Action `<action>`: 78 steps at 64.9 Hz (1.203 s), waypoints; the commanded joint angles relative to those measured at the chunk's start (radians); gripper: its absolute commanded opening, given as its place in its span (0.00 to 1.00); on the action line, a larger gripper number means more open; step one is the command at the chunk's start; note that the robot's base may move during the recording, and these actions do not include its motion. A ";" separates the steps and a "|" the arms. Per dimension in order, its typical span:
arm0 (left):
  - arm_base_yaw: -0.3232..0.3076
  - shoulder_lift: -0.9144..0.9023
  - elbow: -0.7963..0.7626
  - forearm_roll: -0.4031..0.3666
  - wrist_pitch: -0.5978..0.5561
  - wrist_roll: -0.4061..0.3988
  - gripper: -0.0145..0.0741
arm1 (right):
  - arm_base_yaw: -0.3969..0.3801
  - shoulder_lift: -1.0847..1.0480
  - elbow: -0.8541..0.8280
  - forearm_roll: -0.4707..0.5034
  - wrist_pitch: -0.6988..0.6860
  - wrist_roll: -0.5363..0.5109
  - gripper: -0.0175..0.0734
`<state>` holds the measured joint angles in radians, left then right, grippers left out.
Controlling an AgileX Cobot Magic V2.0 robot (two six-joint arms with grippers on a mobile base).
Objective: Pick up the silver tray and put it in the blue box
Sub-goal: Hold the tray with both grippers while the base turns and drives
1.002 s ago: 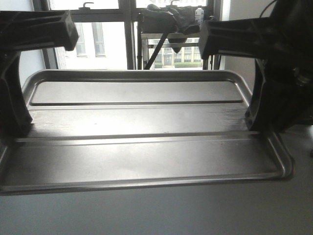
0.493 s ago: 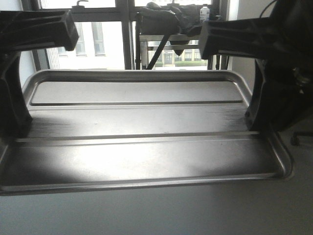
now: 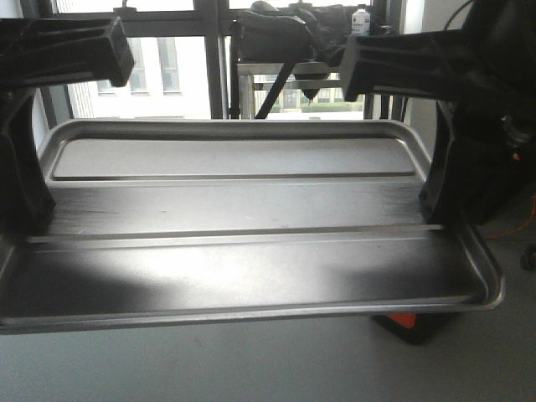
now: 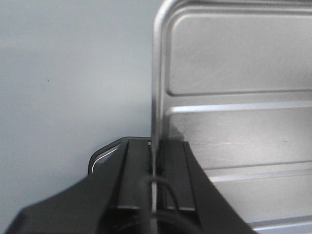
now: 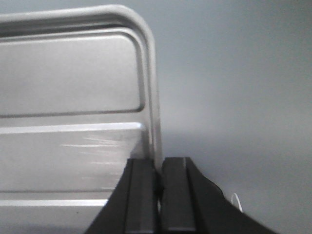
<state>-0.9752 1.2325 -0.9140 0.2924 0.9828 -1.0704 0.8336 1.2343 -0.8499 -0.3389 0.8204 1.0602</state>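
Observation:
The silver tray (image 3: 243,209) fills the front view, held level in the air between my two arms. At the tray's left edge my left gripper (image 3: 25,226) is shut on the rim; the left wrist view shows the thin rim (image 4: 155,97) running straight between the black fingers (image 4: 139,165). My right gripper (image 3: 440,213) is shut on the right rim, which the right wrist view shows pinched between its fingers (image 5: 175,185) below the tray's rounded corner (image 5: 136,24). Grey floor lies beneath the tray in both wrist views. The blue box is out of view.
Tall windows (image 3: 167,75) stand behind the tray. A metal rack with dark bags (image 3: 293,38) and a bottle (image 3: 362,18) is at the back. An orange-red object (image 3: 406,322) sits on the floor under the tray's right corner. An orange cable (image 3: 511,226) trails at far right.
The background has grown and spread outward behind the tray, and the orange-red object and cable have come into view. Both grippers keep the same hold on the tray.

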 commanded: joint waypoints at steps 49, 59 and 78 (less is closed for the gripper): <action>-0.006 -0.028 -0.022 0.040 0.039 -0.011 0.15 | -0.005 -0.029 -0.023 -0.063 0.020 0.002 0.26; -0.006 -0.028 -0.022 0.040 0.039 -0.011 0.15 | -0.005 -0.029 -0.023 -0.063 0.020 0.002 0.26; -0.006 -0.028 -0.022 0.040 0.039 -0.011 0.15 | -0.005 -0.029 -0.023 -0.063 0.020 0.002 0.26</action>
<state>-0.9752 1.2325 -0.9140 0.2924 0.9828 -1.0704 0.8336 1.2343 -0.8499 -0.3389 0.8204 1.0602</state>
